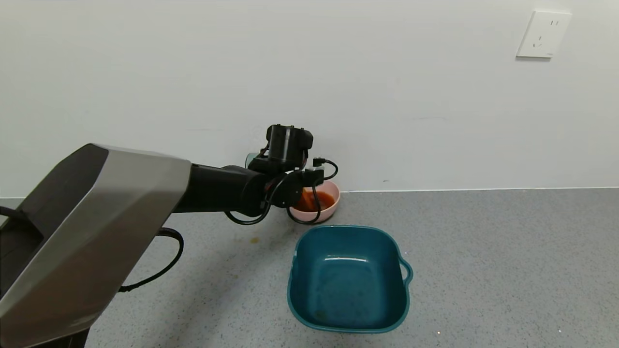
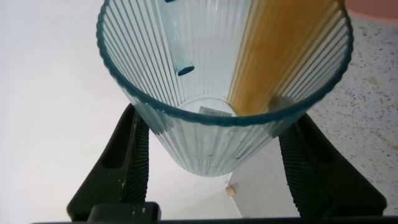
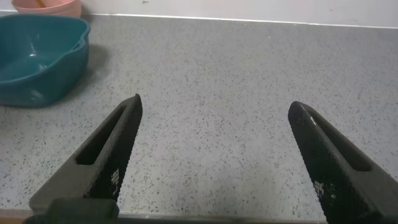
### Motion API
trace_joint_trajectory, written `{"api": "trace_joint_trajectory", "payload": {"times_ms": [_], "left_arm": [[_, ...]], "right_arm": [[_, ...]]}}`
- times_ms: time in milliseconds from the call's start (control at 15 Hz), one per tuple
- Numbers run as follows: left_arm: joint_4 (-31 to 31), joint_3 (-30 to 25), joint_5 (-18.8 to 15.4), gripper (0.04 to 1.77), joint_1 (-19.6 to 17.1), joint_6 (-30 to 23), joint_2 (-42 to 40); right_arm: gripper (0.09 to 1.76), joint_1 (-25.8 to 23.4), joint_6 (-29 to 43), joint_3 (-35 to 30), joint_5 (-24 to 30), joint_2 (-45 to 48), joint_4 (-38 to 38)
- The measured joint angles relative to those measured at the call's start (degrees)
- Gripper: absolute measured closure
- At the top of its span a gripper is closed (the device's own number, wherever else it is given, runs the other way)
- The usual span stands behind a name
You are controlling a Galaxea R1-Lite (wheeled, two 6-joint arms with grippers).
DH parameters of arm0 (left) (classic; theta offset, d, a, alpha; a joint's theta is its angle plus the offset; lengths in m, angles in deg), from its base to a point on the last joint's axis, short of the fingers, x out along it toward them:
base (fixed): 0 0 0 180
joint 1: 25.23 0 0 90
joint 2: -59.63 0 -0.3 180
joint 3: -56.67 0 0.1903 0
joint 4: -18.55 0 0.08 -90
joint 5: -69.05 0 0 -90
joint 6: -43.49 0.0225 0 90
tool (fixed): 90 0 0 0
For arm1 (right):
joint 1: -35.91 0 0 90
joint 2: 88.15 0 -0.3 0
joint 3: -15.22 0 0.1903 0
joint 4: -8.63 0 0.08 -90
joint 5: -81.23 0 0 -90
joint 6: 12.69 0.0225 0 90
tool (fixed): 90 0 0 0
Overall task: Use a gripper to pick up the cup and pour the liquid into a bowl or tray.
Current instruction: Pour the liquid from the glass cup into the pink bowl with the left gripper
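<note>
My left gripper (image 2: 211, 155) pinches the cup (image 2: 224, 87), tipped, pouring liquid (image 1: 316, 199) into the pink bowl (image 1: 331, 205) just below. I judge the pour nearly done; next, level the cup.

The wall (image 1: 193, 72) was plain white, with a socket (image 1: 543, 34) high at the right. The table top (image 1: 508, 266) was grey, speckled, perhaps stone.

Left arm extended forward toward the wall, wrist rolled over, left gripper (image 1: 309, 186) clamped with both fingers (image 2: 127, 165) pressed on a held object. Right gripper (image 3: 214, 155) well above the table top, jaws spread wide, holding nothing.
</note>
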State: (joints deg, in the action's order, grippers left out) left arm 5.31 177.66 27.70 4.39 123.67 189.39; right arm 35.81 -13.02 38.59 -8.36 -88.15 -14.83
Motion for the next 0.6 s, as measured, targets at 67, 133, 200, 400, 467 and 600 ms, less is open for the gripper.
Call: {"api": "trace_joint_trajectory", "payload": {"times_ms": [67,133,200,400,467,600], "left_arm": [[0.0,0.5,0.5,0.57,0.4,0.9,0.0],[0.0,1.0,1.2,0.57,0.8,2.0,0.2],[-0.3,1.6,2.1,0.57,1.2,2.8,0.3],[-0.1,2.2,5.7,0.57,2.5,6.3,0.6],[0.0,2.3,6.8,0.57,2.8,7.5,0.7],[0.1,2.4,9.1,0.58,3.3,9.2,0.9]], "right_arm": [[0.14,0.0,0.0,0.0,0.0,0.0,0.0],[0.14,0.0,0.0,0.0,0.0,0.0,0.0],[0.14,0.0,0.0,0.0,0.0,0.0,0.0],[0.14,0.0,0.0,0.0,0.0,0.0,0.0],[0.14,0.0,0.0,0.0,0.0,0.0,0.0],[0.14,0.0,0.0,0.0,0.0,0.0,0.0]]}}
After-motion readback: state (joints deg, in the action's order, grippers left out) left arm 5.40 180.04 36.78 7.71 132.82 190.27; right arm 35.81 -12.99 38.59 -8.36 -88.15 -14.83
